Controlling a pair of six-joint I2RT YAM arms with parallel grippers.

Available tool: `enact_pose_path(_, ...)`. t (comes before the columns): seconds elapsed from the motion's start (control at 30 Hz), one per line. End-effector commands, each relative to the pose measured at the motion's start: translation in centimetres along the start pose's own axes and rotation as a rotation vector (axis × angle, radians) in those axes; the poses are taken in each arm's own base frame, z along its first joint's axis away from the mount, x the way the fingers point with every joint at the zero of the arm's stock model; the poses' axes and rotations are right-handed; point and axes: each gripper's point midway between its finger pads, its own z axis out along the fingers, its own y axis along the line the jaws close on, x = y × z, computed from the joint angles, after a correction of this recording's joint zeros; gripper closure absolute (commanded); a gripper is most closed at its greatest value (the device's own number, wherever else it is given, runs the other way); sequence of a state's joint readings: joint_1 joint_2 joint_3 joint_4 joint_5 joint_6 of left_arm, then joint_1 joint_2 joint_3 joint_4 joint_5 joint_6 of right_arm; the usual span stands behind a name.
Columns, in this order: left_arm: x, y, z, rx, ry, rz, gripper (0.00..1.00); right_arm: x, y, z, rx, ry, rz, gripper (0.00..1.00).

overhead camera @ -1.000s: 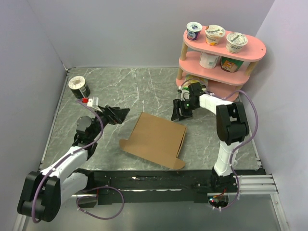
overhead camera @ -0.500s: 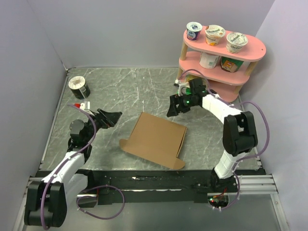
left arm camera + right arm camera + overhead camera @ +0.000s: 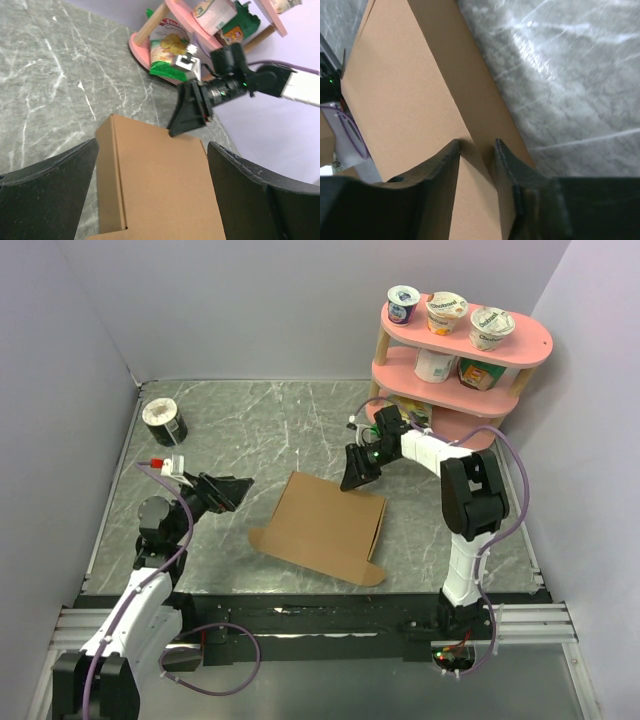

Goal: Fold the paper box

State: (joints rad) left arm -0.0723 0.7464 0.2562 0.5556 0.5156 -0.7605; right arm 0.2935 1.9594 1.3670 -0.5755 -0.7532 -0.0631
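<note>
Seeing the paper box [image 3: 325, 525] lying slightly skewed near the middle of the table [image 3: 200, 440], toward the near edge. Reading it as plain brown cardboard in a shallow shape, showing a creased strip along its right side and rounded tabs poking out at the near corners. Judging the fold as partway: seeing side walls standing, tabs untucked. Straddling the box's far edge with the right gripper [image 3: 352, 478], jaws narrowed around it; cannot tell if actually clamping. Hovering the left gripper [image 3: 232, 488] left of the box, spread wide, holding nothing.

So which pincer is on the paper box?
The right pincer, fingertips at the far edge of the paper box; the left pincer hangs open, clear of it.
</note>
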Motion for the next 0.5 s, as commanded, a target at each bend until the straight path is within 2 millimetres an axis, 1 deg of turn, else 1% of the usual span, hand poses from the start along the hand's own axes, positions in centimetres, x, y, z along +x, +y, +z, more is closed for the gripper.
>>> enact_pose_path(0.0, -1.0, -2.5, -0.4, 0.108, -0.020, 0.063, 0.04, -0.3, -3.2, 0.4, 0.087, 0.019, 0.060, 0.63)
enact_pose_path(0.13, -1.4, -4.2, -0.9, 0.194, -0.040, 0.096, 0.04, -0.3, -4.6, 0.8, 0.090, 0.028, 0.115, 0.64)
enact_pose_path(0.17, -1.5, -4.5, -0.8, 0.206, -0.039, 0.094, 0.04, -0.7, -4.9, 0.7, 0.096, 0.023, 0.121, 0.64)
enact_pose_path(0.23, -2.1, -5.4, -0.7, 0.236, -0.040, 0.111, 0.04, -0.5, -5.5, 0.9, 0.097, 0.038, 0.145, 0.65)
enact_pose_path(0.27, -2.2, -5.4, -0.6, 0.236, -0.039, 0.114, 0.04, -0.9, -5.7, 0.9, 0.099, 0.034, 0.142, 0.65)
enact_pose_path(0.37, -2.7, -5.3, -0.4, 0.223, -0.045, 0.130, 0.04, -1.0, -6.0, 1.0, 0.101, 0.038, 0.141, 0.65)
enact_pose_path(0.47, -2.6, -5.0, -0.3, 0.214, -0.052, 0.139, 0.04, -1.2, -6.2, 1.1, 0.101, 0.038, 0.142, 0.65)
